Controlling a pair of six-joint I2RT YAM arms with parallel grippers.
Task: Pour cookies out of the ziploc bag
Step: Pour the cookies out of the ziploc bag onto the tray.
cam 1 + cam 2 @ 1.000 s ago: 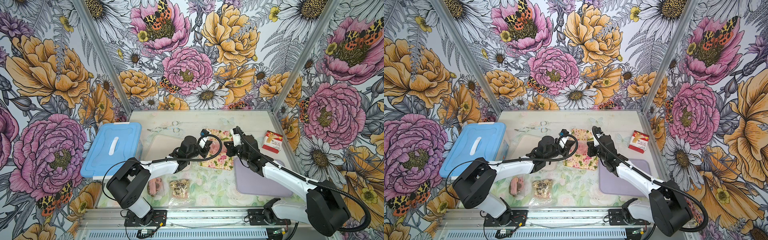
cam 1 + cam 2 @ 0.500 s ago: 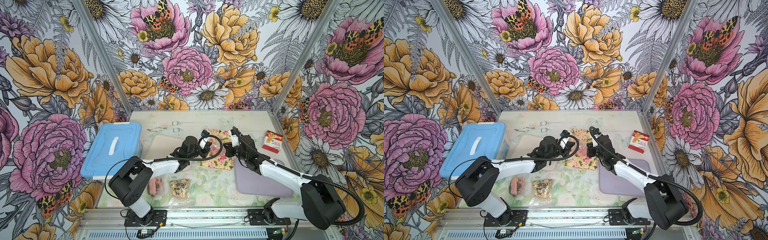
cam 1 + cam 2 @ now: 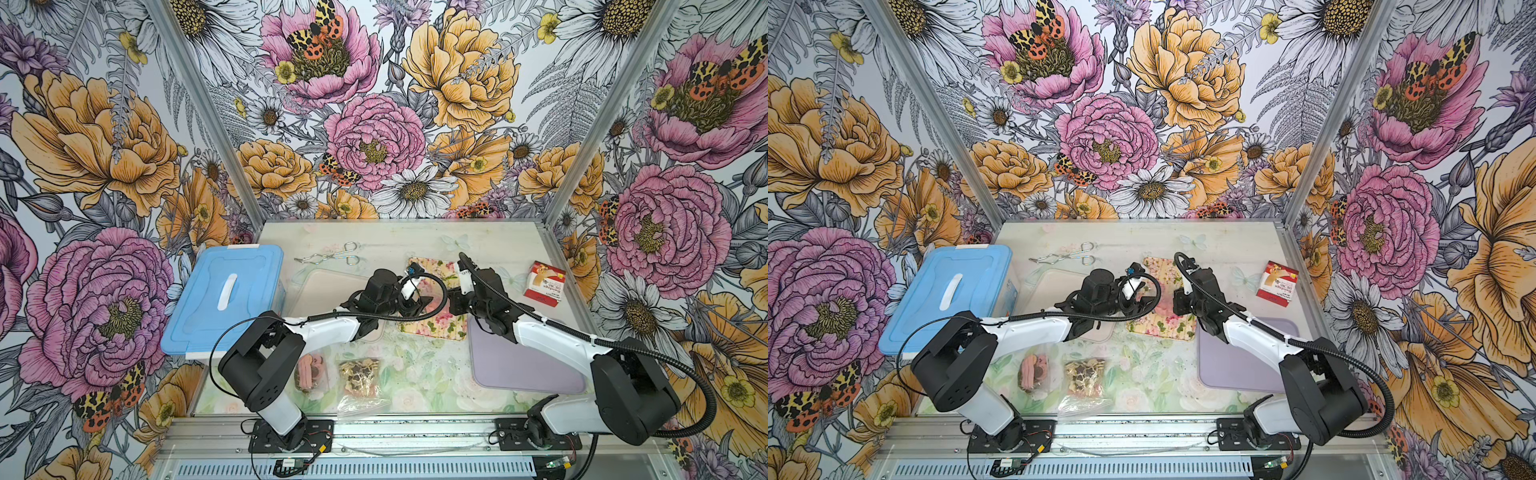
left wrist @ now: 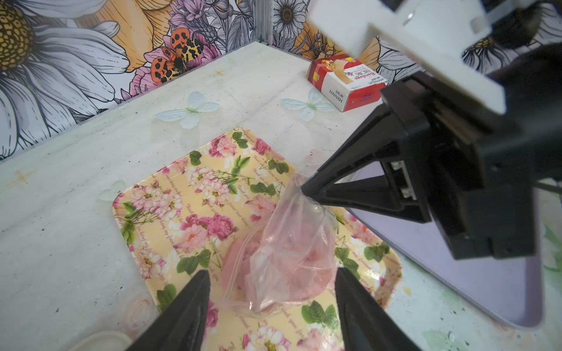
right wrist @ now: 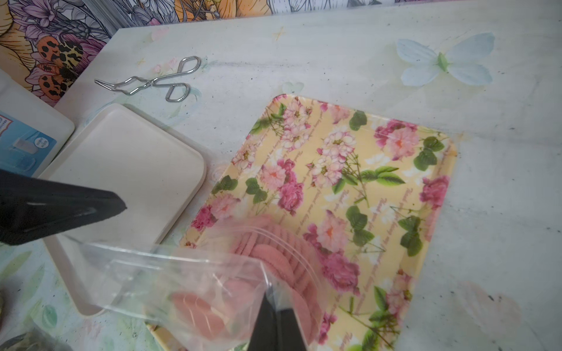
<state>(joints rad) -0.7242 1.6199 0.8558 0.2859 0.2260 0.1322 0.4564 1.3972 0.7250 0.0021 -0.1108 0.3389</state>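
Right fingers (image 4: 343, 161) pinch the bag's (image 4: 289, 252) corner over the tray's (image 5: 380, 146) front half, left fingers (image 4: 185, 316) spread wide; cookies (image 5: 197, 307) inside, none poured yet.

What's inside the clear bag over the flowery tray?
Pink round cookies show through the clear bag. They overlap, so the ones underneath are hidden; I can't count them.

Blue bin (image 3: 224, 299), metal tongs (image 3: 332, 257), red bandage box (image 3: 545, 283).
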